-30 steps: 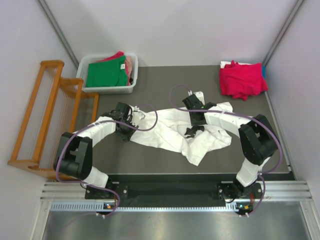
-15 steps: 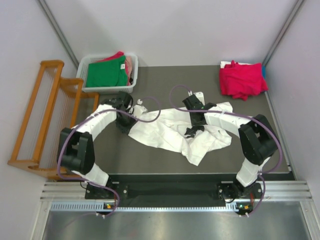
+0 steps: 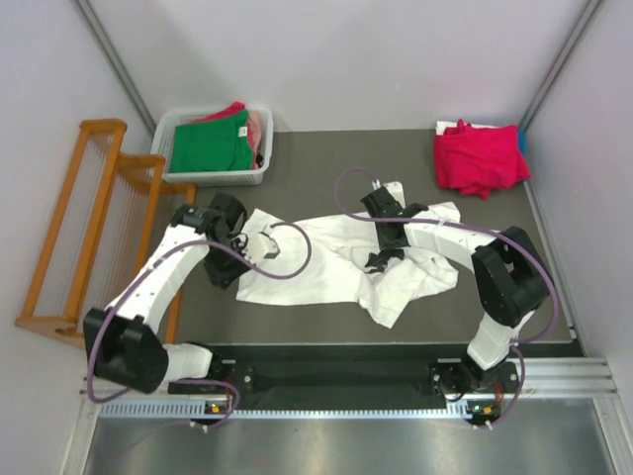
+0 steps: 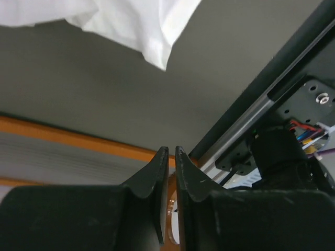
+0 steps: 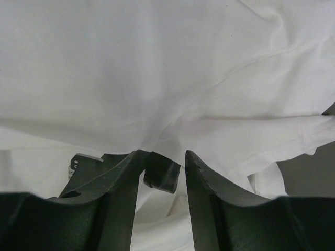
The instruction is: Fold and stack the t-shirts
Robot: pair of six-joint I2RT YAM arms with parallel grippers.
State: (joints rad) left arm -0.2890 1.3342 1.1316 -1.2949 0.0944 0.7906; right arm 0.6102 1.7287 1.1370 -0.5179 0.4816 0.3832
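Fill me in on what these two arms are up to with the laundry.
They are working on a crumpled white t-shirt spread on the dark table. The right gripper sits on its middle, cloth bunched at its fingers. The left gripper is nearly closed with nothing between its fingers, beside the shirt's left edge. Red shirts are piled at the far right; a green shirt lies in the white basket.

white t-shirt (image 3: 326, 265): 1 | green t-shirt (image 3: 208, 145): 1 | basket (image 3: 213, 176): 1 | rack (image 3: 84, 228): 1

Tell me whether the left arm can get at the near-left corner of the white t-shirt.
Probably yes: the left tool sits just left of the white t-shirt, with bare table between them and nothing in the way.
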